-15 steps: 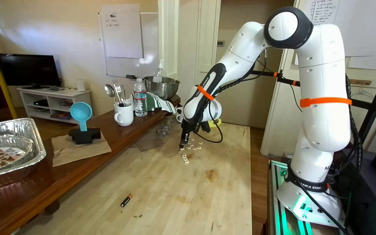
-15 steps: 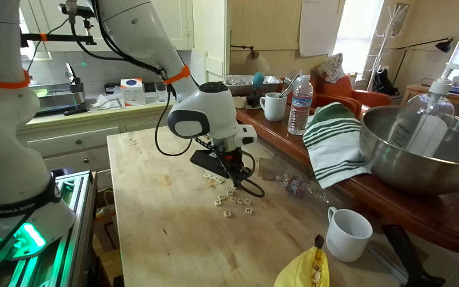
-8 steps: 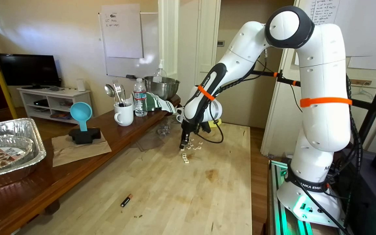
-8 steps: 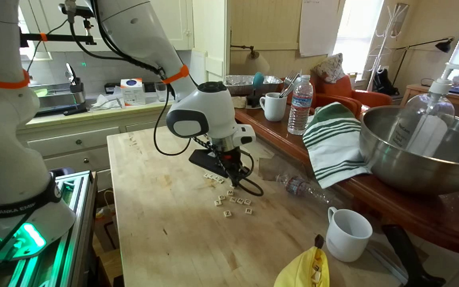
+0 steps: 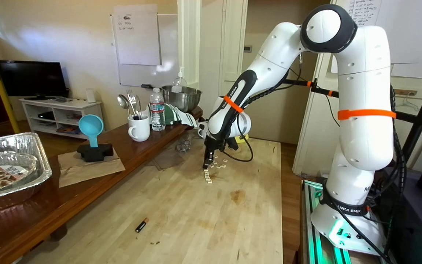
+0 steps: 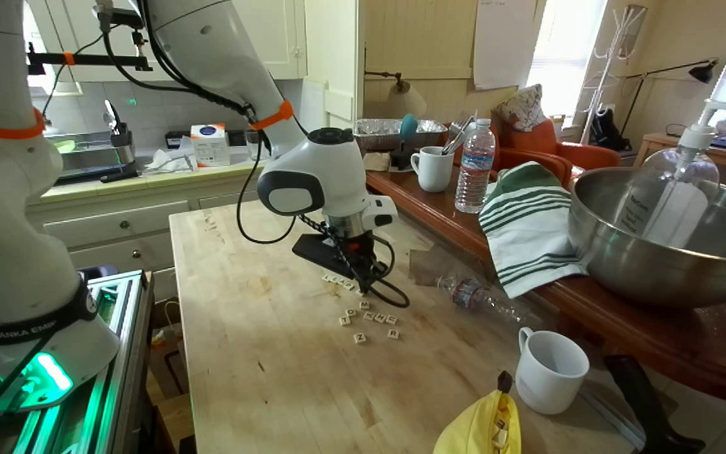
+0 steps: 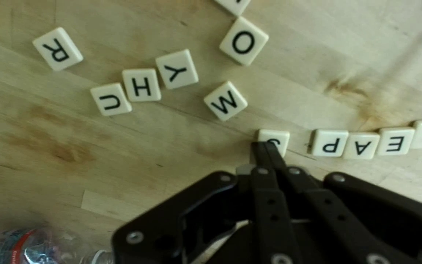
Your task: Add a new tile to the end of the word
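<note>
Wooden worktop (image 5: 196, 205) carries the word LEAP (image 7: 385, 143); S tile (image 7: 280, 137) lies just off its P end, part-hidden by my closed end effector (image 7: 264, 146).

Points the end effector (image 5: 206, 166) down at the bench (image 5: 192, 209), just beside the row of pale tiles (image 5: 207, 178), well apart from the battery (image 5: 141, 225).

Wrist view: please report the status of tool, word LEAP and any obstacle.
Tool shut, partly hiding S tile, contact unclear. LEAP in a row; S tile apart from P tile. Loose tiles to one side, not between S and P.
</note>
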